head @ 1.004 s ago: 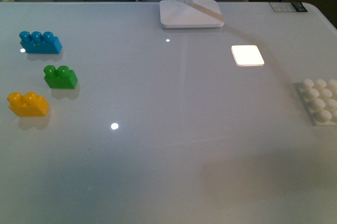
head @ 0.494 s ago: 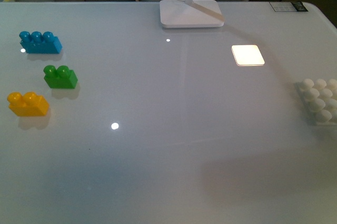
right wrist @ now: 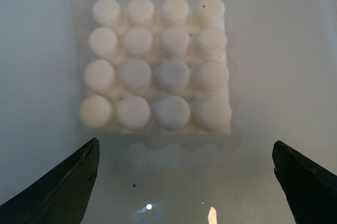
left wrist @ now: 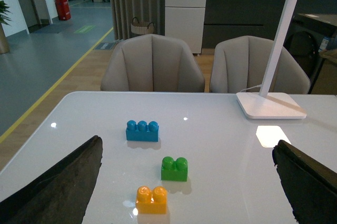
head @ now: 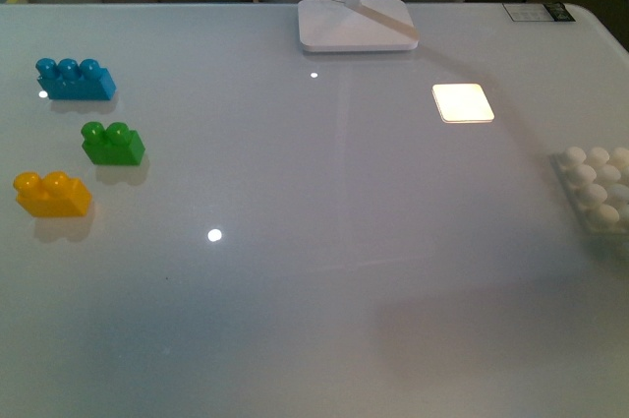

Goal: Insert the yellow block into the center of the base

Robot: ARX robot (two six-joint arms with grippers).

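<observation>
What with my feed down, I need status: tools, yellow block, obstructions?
Left tool open, right tool open, both empty. Yellow block untouched, far left of base. Green brick nearby, not in the path.

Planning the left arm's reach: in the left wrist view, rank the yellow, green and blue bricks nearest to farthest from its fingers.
1. Nearest: yellow block, in front.
2. Next: green brick, in the middle.
3. Farthest: blue brick, behind both.
</observation>
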